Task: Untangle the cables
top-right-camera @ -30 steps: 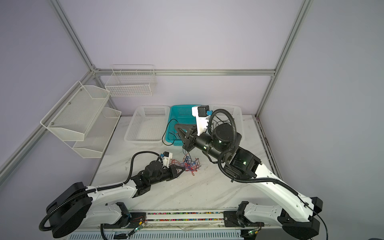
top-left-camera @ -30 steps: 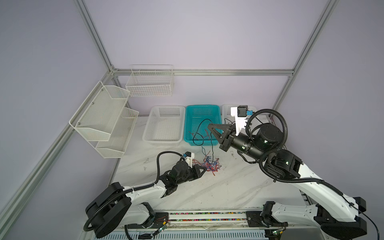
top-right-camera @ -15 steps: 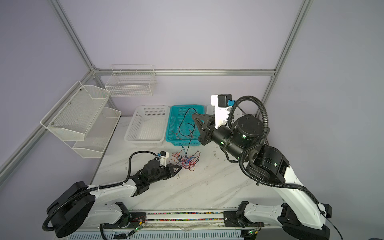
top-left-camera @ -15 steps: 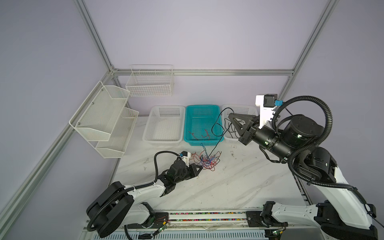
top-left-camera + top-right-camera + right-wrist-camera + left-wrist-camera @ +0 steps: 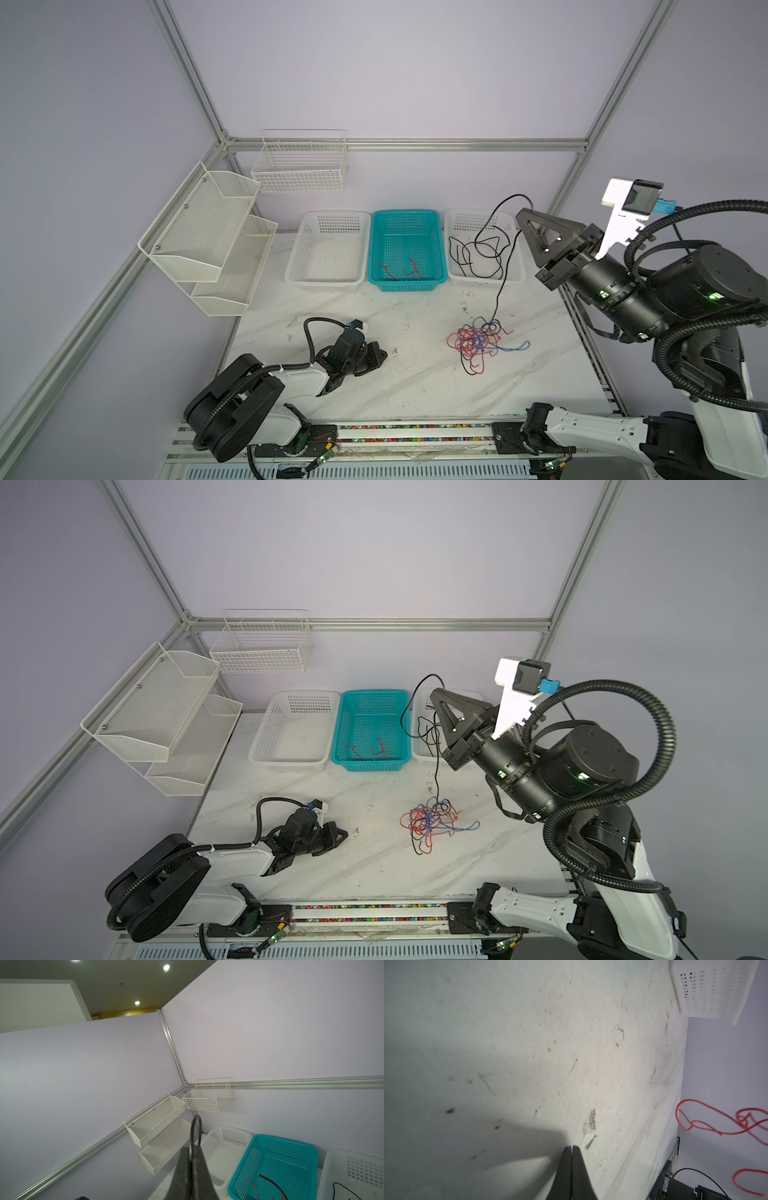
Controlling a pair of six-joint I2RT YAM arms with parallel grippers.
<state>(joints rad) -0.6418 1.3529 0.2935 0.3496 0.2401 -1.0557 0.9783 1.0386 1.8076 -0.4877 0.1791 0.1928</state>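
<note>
Black cable [image 5: 436, 775] pinched in raised right hand [image 5: 524, 212] | tangle [image 5: 473, 343] hanging above desk [image 5: 374, 395] | left hand [image 5: 572, 1148] closed, empty, near desk

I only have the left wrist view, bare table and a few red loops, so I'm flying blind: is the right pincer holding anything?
Observer: Yes. The right pincer is shut on a black cable, held up in the air.
Operator: Where does that cable lead?
Observer: Down into the tangle of red, blue and black cables hanging above the table.
Operator: Anything sorted yet?
Observer: Short reddish cables lie in the teal basket.
</note>
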